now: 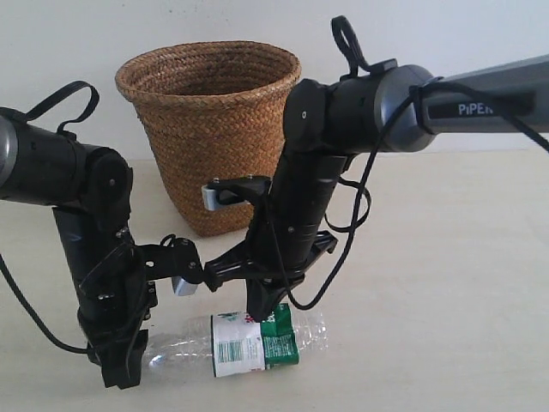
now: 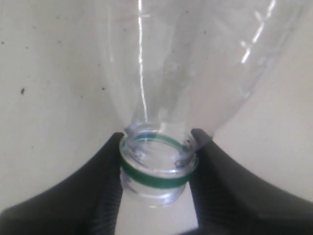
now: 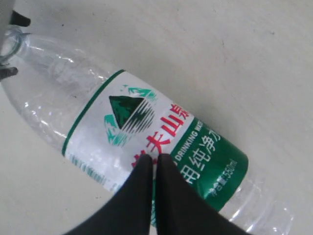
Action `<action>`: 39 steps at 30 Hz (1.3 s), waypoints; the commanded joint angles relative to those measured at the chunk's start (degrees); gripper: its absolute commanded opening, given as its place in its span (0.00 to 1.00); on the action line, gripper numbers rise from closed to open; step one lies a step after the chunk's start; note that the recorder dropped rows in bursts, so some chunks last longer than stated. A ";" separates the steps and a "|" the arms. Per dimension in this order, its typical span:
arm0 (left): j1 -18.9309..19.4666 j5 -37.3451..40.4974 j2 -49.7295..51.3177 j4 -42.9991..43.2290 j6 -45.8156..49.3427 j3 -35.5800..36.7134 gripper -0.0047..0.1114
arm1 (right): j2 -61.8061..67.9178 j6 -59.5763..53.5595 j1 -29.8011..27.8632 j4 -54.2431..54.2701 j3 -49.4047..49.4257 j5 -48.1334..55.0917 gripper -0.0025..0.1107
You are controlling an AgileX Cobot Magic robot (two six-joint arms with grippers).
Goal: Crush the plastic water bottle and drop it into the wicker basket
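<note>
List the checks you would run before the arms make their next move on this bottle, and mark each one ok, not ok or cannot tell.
1. The plastic water bottle lies on its side on the table: ok.
2. The left gripper has its jaws clamped on the neck at the green ring: ok.
3. Cap off so air can escape: ok.
4. The right gripper has its jaws shut, tips over the label: ok. Pressing force: cannot tell.
5. Bottle flattened: not ok, body looks round.
6. The wicker basket stands upright, mouth open: ok.
</note>
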 commanded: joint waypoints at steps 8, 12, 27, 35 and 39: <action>-0.30 0.62 -0.63 -0.78 0.05 0.00 0.07 | 9.04 -0.47 0.12 -1.83 0.05 -0.15 0.02; -0.30 0.62 -0.63 -0.78 0.05 0.00 0.07 | 10.78 -0.77 0.12 -1.58 0.05 0.21 0.02; -0.30 0.62 -0.63 -0.78 0.05 0.00 0.07 | 11.04 -0.82 0.12 -1.46 0.05 0.76 0.02; -0.30 0.62 -0.63 -0.78 0.05 0.00 0.07 | 11.40 -0.67 0.12 -1.36 0.05 1.00 0.02; -0.30 0.62 -0.63 -0.78 0.05 0.00 0.07 | 12.75 -0.67 0.12 -1.15 0.05 1.63 0.02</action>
